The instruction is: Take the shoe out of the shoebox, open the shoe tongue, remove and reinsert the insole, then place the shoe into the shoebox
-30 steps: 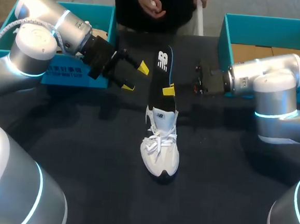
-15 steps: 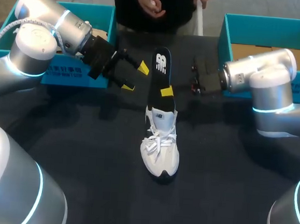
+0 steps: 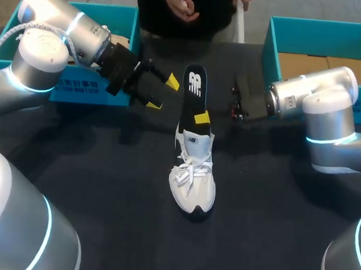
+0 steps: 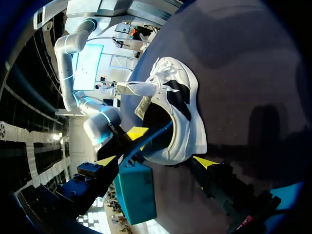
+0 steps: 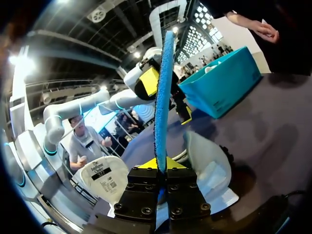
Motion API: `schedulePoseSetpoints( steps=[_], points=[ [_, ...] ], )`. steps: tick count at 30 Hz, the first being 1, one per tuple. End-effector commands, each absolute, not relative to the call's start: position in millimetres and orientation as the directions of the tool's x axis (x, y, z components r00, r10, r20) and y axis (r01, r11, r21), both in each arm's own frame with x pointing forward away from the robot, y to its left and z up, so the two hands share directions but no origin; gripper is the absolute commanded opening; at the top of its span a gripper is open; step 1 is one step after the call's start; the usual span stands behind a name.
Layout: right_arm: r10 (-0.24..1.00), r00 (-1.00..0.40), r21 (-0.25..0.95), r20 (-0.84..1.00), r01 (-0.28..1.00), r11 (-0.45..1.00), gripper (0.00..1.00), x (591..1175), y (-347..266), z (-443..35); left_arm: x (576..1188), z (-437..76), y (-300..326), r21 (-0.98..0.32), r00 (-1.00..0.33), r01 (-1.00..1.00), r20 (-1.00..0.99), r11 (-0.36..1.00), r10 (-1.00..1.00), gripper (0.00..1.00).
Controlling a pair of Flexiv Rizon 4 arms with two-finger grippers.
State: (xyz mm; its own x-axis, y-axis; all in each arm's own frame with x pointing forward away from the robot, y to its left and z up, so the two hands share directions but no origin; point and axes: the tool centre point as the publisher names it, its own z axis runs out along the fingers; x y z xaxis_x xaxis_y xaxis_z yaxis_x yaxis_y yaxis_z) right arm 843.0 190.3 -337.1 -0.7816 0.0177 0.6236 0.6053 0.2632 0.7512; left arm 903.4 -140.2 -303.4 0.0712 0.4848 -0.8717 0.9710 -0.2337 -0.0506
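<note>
A white shoe [image 3: 194,173] lies mid-table, its toe toward the near edge. A black insole [image 3: 193,91] with a blue edge stands out of its heel opening, leaning toward the far side. My right gripper [image 3: 202,118] is shut on the insole's lower part. In the right wrist view the insole [image 5: 162,97] rises edge-on from between that gripper's [image 5: 159,168] fingers, with the shoe [image 5: 204,161] just beyond. My left gripper [image 3: 161,91] hangs open and empty, left of the insole. The left wrist view looks into the shoe [image 4: 175,114] from the side.
A teal shoebox [image 3: 78,89] stands at the far left behind my left arm. Another teal box [image 3: 273,36] with brown cardboard inside stands at the far right. Dark tabletop lies bare around the shoe and toward the near edge.
My right gripper has closed tight on the insole and lowered it a little toward the shoe. The left arm and the shoe have not moved.
</note>
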Motion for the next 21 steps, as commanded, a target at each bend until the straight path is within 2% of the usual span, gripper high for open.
schedulePoseSetpoints(
  steps=[1,9,10,11,12,21],
  points=[
    [0.023,-0.776,0.744,0.63,0.612,0.269,0.0,835.6,192.9,-338.8,903.6,-304.3,-140.8,-0.049,0.073,0.971,-0.872,-0.233,0.484,1.0],
    [0.022,-0.761,0.727,0.648,0.627,0.278,0.0,829.4,197.8,-343.4,903.6,-304.3,-140.8,-0.049,0.073,0.971,-0.872,-0.233,0.484,1.0],
    [0.023,-0.761,0.727,0.649,0.628,0.279,0.17,829.4,198.6,-342.6,903.6,-304.3,-140.8,-0.049,0.073,0.971,-0.872,-0.233,0.484,1.0],
    [0.024,-0.762,0.728,0.647,0.627,0.279,0.29,829.9,199.2,-341.0,903.6,-304.3,-140.8,-0.049,0.073,0.971,-0.872,-0.233,0.484,1.0],
    [0.027,-0.766,0.73,0.643,0.623,0.28,0.31,830.7,199.7,-339.4,903.6,-304.3,-140.8,-0.049,0.073,0.971,-0.872,-0.233,0.484,1.0],
    [0.028,-0.792,0.752,0.61,0.59,0.295,0.29,842.4,203.1,-325.6,903.6,-304.3,-140.8,-0.049,0.073,0.971,-0.872,-0.233,0.484,1.0]
  ],
)
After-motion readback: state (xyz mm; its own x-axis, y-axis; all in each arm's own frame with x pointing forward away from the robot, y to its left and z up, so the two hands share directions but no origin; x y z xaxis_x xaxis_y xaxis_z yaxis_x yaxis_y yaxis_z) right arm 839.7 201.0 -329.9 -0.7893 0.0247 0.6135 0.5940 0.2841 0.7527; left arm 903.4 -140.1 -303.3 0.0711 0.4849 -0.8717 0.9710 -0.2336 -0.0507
